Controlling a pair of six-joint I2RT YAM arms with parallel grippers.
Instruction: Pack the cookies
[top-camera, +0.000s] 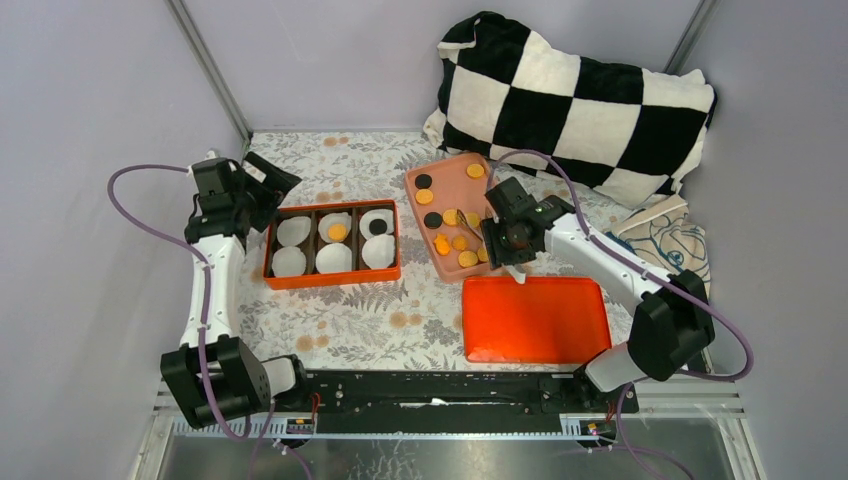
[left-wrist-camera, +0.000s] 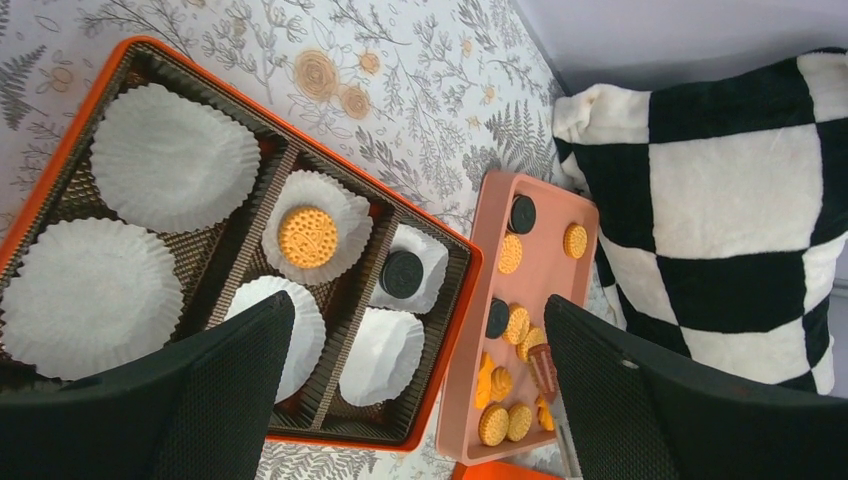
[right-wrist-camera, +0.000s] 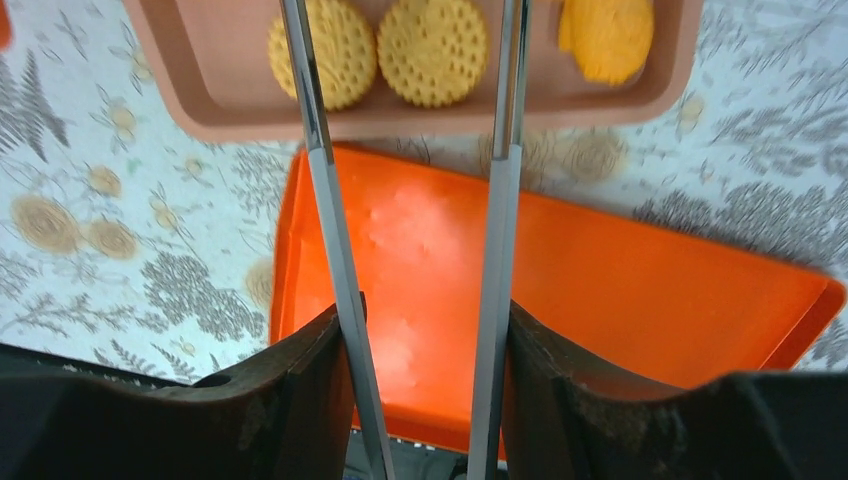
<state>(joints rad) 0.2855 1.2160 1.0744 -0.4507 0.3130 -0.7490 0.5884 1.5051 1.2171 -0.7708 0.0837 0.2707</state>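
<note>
The right gripper (right-wrist-camera: 410, 40) was held over the near end of the tray (top-camera: 455, 165), gripping a pair of metal tongs, their two long arms spread apart; one golden cookie (right-wrist-camera: 432, 50) lay between them. The tips ran off the top of the wrist view, so whether the tray floor was touched could not be told. The other cookies (top-camera: 452, 216) were scattered on the tray, set just beside the box (top-camera: 330, 280), where one golden and one black cookie were already seated in liners (left-wrist-camera: 170, 155) and four liners were bare. The left gripper (left-wrist-camera: 418, 310) was hung wide open and empty above the box. For a clean pick, the tong arm seen crossing the neighbouring cookie (right-wrist-camera: 345, 50) would best be shifted into the gap beside it before closing, and the squeeze kept light so that nothing was cracked
</note>
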